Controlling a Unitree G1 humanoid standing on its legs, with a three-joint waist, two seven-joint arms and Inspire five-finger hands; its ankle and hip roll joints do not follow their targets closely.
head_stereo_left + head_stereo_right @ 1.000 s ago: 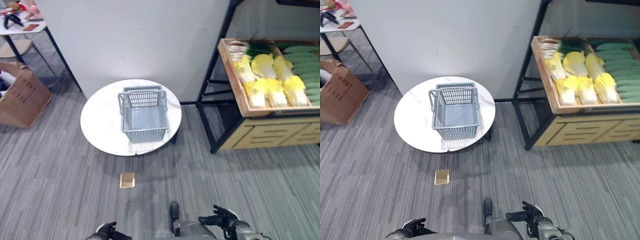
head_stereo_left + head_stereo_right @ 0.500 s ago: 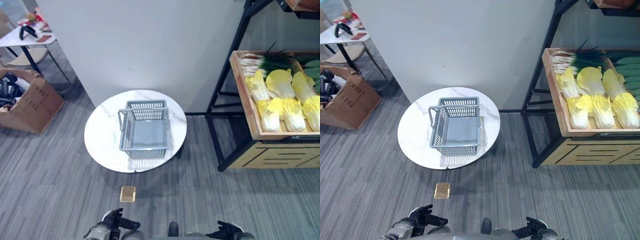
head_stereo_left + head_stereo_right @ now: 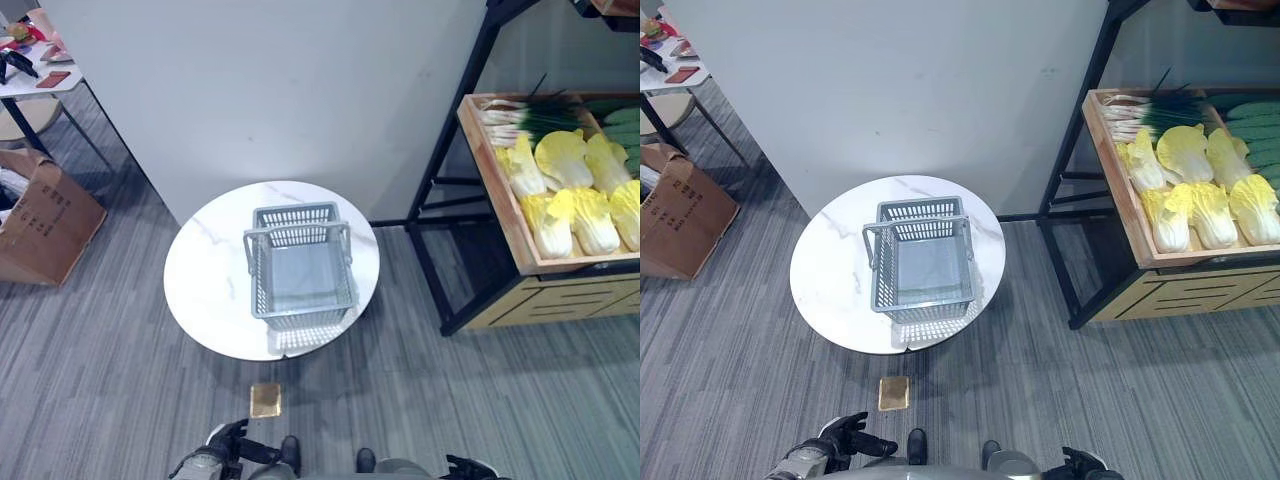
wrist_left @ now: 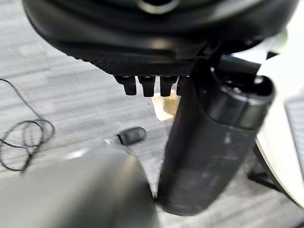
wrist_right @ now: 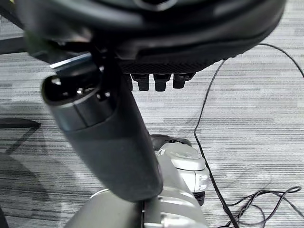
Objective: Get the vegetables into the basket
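Several yellow cabbages (image 3: 572,195), a bunch of green onions (image 3: 522,114) and green cucumbers (image 3: 1252,128) lie in a wooden crate (image 3: 498,190) on a shelf at the right. An empty grey plastic basket (image 3: 258,285) with its handle up stands on a round white table (image 3: 205,280) in the middle. My left hand (image 3: 214,460) hangs low at the bottom left, open and empty, far from the table. Its wrist view shows the left hand (image 4: 152,28) over the carpet. My right hand (image 3: 1080,463) is at the bottom right, open, holding nothing; the right hand (image 5: 156,28) has carpet beneath it.
A black shelf frame (image 3: 445,190) carries the crate. A white wall panel (image 3: 280,90) stands behind the table. A cardboard box (image 3: 40,215) and a table with small items (image 3: 30,65) are at far left. A small tan square (image 3: 265,400) lies on the carpet.
The camera has shifted, so table and shelf sit differently in the picture. My right hand has dropped from beside my body to the bottom edge; the left hand shows more.
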